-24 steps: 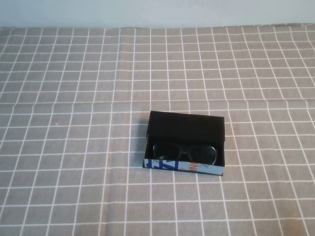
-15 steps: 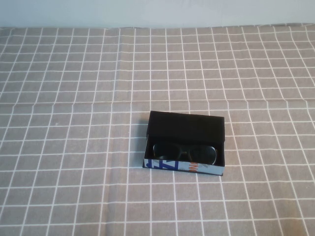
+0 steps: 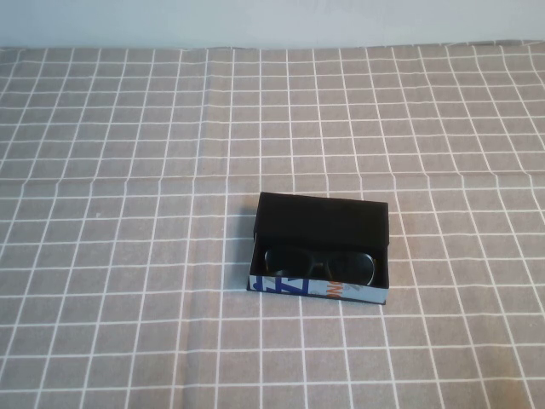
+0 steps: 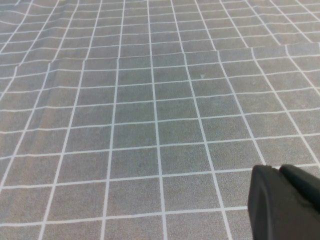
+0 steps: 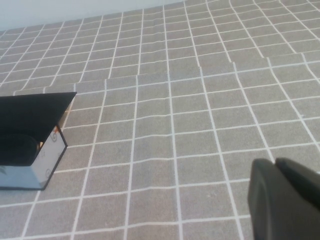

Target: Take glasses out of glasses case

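The glasses case (image 3: 320,220), a small black box with its flap lid open and a white-blue front with blue and orange lettering, sits near the middle of the table in the high view. The black glasses (image 3: 319,263) lie inside it. One corner of the case (image 5: 30,135) shows in the right wrist view. My left gripper (image 4: 276,170) is shut and empty over bare cloth. My right gripper (image 5: 274,163) is shut and empty, well to the side of the case. Neither arm shows in the high view.
A grey tablecloth with a white grid (image 3: 128,213) covers the whole table, with a light wall along the far edge (image 3: 272,21). The cloth has soft creases across its middle.
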